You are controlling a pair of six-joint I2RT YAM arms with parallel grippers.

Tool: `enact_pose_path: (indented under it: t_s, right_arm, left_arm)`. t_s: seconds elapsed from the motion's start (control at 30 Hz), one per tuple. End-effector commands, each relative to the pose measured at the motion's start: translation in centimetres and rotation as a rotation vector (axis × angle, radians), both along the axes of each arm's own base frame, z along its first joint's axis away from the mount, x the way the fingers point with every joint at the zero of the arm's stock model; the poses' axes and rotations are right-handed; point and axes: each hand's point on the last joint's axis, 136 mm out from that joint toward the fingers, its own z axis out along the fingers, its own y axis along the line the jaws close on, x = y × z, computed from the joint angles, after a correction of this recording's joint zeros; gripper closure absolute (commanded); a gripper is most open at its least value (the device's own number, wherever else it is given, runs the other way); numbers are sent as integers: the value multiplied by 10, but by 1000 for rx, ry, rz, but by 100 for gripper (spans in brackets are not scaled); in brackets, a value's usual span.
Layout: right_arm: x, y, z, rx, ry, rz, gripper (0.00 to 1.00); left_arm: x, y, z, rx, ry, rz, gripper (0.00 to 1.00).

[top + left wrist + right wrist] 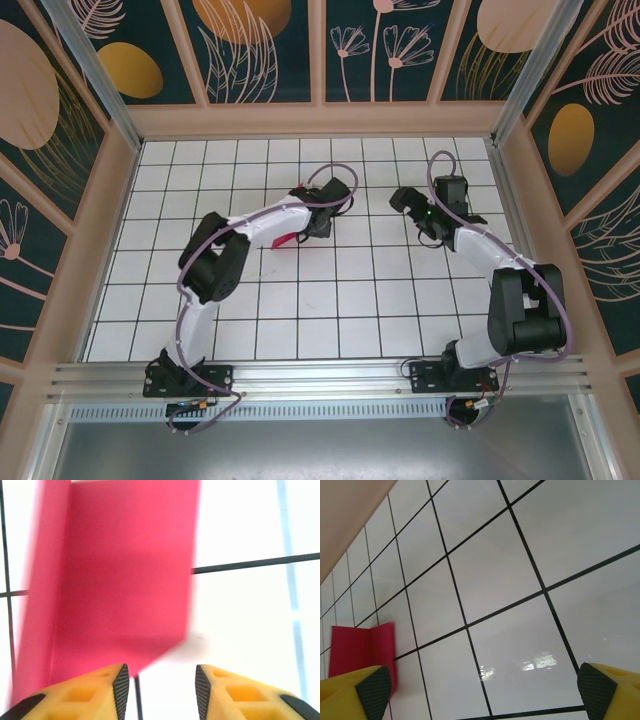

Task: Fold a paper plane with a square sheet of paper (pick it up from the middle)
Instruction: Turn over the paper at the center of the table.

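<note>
Left jaws part open, gap empty (nothing gripped). Paper (120,570): pink, creased, 1 narrow flap along its left edge, blurred, just ahead of left-hand finger (121,687), on worktop (320,300) near centre. Right jaws wide open, empty, over bare tiles; paper off to their left.

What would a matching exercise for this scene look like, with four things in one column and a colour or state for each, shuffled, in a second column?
Column one:
1. folded sheet of paper
2. left gripper
3. right gripper
4. table

Column two:
A. white with black grid lines
B. jaws spread wide
C. magenta-pink, with a crease
D. jaws only partly apart, the paper just ahead of them

Pairs: 1-C, 2-D, 3-B, 4-A.
</note>
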Motion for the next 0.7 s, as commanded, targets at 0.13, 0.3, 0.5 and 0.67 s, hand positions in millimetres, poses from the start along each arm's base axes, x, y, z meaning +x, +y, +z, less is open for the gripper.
enact_pose_path:
  t_s: [0.13,0.3,0.5,0.67]
  right_arm:
    - [11,36,20,57,-39,120,8]
    - [11,104,19,29,-20,298,23]
    - [7,199,4,24,16,488,47]
    - [3,265,-19,16,69,608,68]
  left_arm:
    - [-8,-27,106,-445,-166,-46,28]
    - [-3,41,115,-541,-236,134,11]
    - [-15,115,89,-612,-227,328,2]
    - [-32,146,56,-655,-171,424,1]
